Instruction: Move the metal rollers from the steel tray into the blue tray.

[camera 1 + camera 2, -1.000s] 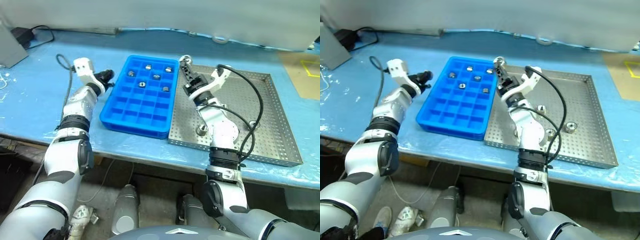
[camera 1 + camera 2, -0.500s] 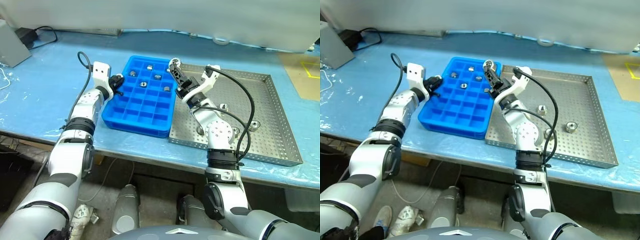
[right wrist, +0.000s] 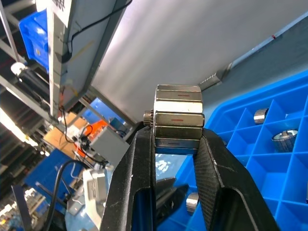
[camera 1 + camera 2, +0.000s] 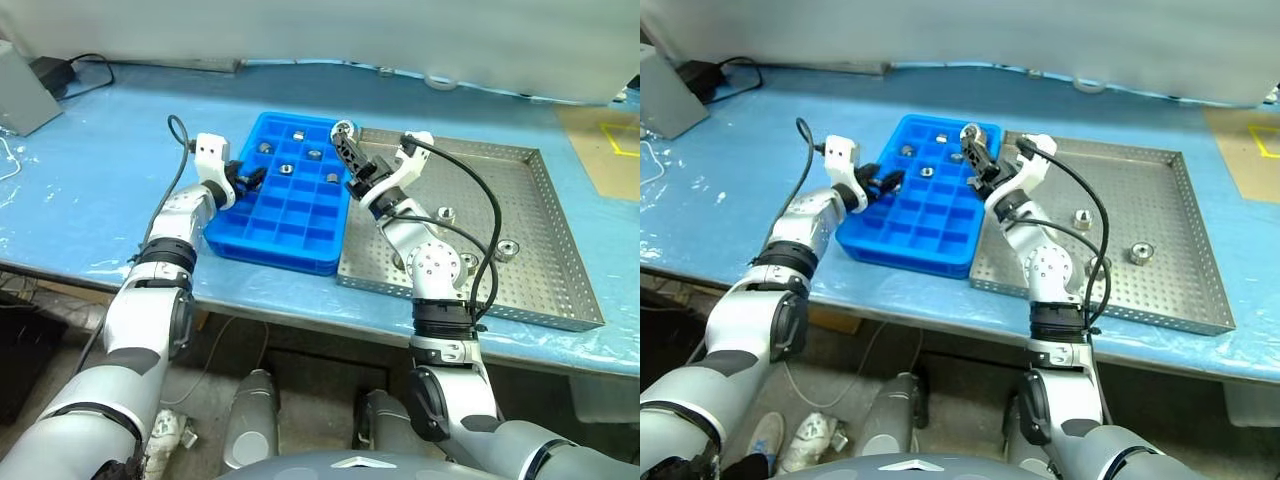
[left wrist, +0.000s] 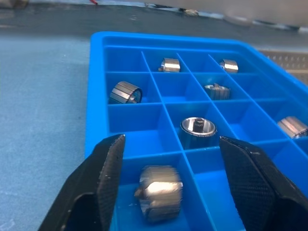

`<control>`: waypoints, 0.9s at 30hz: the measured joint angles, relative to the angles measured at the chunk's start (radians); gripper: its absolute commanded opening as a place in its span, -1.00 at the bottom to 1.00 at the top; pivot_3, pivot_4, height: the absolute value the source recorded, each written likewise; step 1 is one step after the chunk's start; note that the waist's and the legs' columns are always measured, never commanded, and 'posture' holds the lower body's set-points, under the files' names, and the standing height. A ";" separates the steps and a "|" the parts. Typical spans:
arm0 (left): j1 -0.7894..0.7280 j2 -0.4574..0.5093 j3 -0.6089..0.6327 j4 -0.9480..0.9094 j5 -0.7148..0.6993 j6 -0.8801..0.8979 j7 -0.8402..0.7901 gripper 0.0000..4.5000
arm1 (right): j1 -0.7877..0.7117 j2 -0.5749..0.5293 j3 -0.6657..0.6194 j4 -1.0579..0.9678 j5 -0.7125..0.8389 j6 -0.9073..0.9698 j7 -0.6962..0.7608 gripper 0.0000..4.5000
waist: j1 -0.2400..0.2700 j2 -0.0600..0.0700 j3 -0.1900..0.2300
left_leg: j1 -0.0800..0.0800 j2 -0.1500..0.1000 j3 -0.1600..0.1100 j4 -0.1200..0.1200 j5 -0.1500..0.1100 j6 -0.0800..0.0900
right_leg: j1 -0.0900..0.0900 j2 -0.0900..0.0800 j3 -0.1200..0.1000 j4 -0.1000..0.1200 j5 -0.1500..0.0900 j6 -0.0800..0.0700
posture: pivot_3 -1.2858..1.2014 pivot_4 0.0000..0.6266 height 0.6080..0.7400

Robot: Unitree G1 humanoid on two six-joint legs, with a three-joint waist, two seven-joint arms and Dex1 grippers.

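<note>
Two rollers at the blue tray [image 4: 283,200]: one just set down, one carried in.

A spill is the main risk. The roller [image 3: 177,118] gripped by the right gripper [image 4: 345,146] is pinched only at the tips of clenched jaws, above the tray's right edge. It could be dropped onto the rim, or into a cell already filled. The left gripper [image 5: 180,185] is seen with jaws released and spread wide, nothing held, and a freed roller [image 5: 160,191] lies in the near compartment between them. A careless withdrawal could nudge it or shift the tray on the desk [image 4: 90,190]. More rollers [image 4: 1137,254] wait on the steel tray [image 4: 560,260].
</note>
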 measured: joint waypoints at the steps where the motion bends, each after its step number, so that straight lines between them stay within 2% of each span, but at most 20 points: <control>1: -0.008 0.007 0.024 0.020 -0.010 -0.003 0.031 0.51 | 0.001 -0.013 0.025 0.000 -0.016 0.011 0.010 -0.70 | -0.004 0.000 0.000 | 0.000 0.000 0.000 0.000 0.000 0.000 | 0.000 0.001 0.000 0.000 0.000 0.000 | 0.03 -0.52 1.00; 6: -0.040 0.074 0.098 0.061 -0.024 -0.073 0.138 0.51 | -0.012 -0.066 0.186 0.056 -0.146 0.053 0.070 -0.70 | -0.015 0.000 0.000 | -0.003 0.000 -0.004 -0.002 0.003 -0.004 | -0.002 0.003 -0.002 -0.001 0.000 0.000 | 0.08 -0.52 1.00; 11: -0.061 0.083 0.120 0.058 -0.030 -0.133 0.155 0.51 | -0.166 -0.047 0.307 0.273 -0.319 -0.004 0.110 -0.70 | -0.011 0.000 0.000 | -0.006 0.000 -0.004 -0.002 0.003 -0.005 | -0.004 0.002 -0.002 -0.002 0.000 0.000 | 0.14 -0.52 1.00; 17: 0.024 0.073 0.104 -0.013 -0.016 -0.186 0.157 0.51 | -0.304 0.013 0.323 0.502 -0.401 -0.083 0.166 -0.70 | 0.007 -0.001 0.000 | -0.006 0.001 -0.005 -0.002 0.003 -0.004 | -0.004 0.002 -0.003 -0.002 0.000 -0.001 | 0.23 -0.52 1.00; 19: 0.090 0.071 0.107 -0.095 -0.032 -0.176 0.143 0.51 | -0.324 0.022 0.333 0.560 -0.418 -0.086 0.222 -0.70 | 0.011 -0.001 0.000 | -0.007 0.001 -0.005 -0.002 0.003 -0.004 | -0.005 0.002 -0.004 -0.001 0.000 -0.001 | 0.26 -0.52 1.00; 27: 0.253 0.107 0.161 -0.308 -0.087 -0.077 0.197 0.51 | -0.337 0.039 0.377 0.635 -0.479 -0.078 0.385 -0.70 | 0.041 -0.001 0.001 | -0.008 0.005 -0.008 -0.002 0.003 -0.004 | -0.008 0.003 -0.010 0.009 -0.004 -0.007 | 0.31 -0.52 1.00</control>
